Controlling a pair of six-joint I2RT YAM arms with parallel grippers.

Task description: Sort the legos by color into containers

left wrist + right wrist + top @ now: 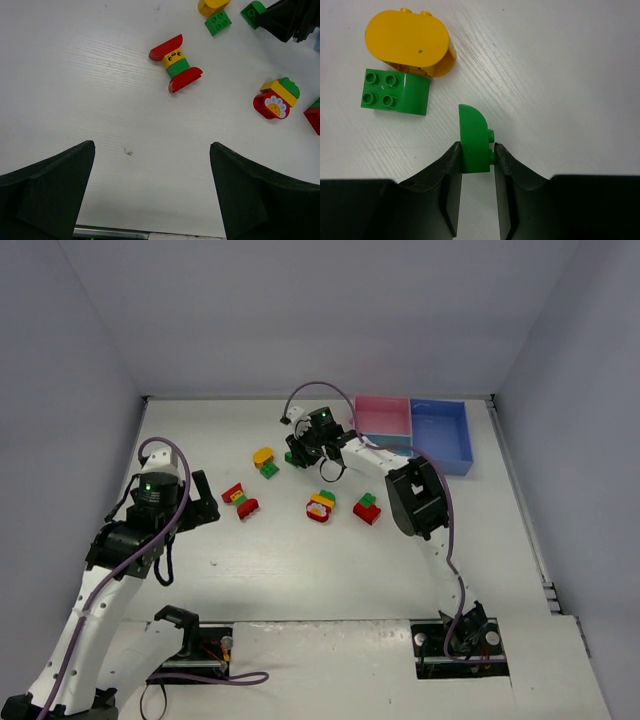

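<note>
The right pincer is seen all but closed, its two black fingers pressed against either side of a small green brick with a rounded top. Whether that brick is lifted or resting on the table cannot be told. Just ahead of the pincer and to its left, a square green brick is found touching a rounded yellow brick that lies a little further ahead. Elsewhere on the table, three mixed clumps are spotted from above: a red, yellow and green stack, a red piece with a flower face capped in yellow and green, and a red and green pair. Behind the pincer, back past its wrist, the pink tray and the blue tray are set side by side, and nothing is seen inside them, though part is hidden by the arm. The left pincer is held wide open with nothing in it, the striped stack lying ahead of it, well apart. By this showing the job is judged barely begun: one green brick is gripped, none appears delivered, and every other piece is left to be pulled apart and carried over.
</note>
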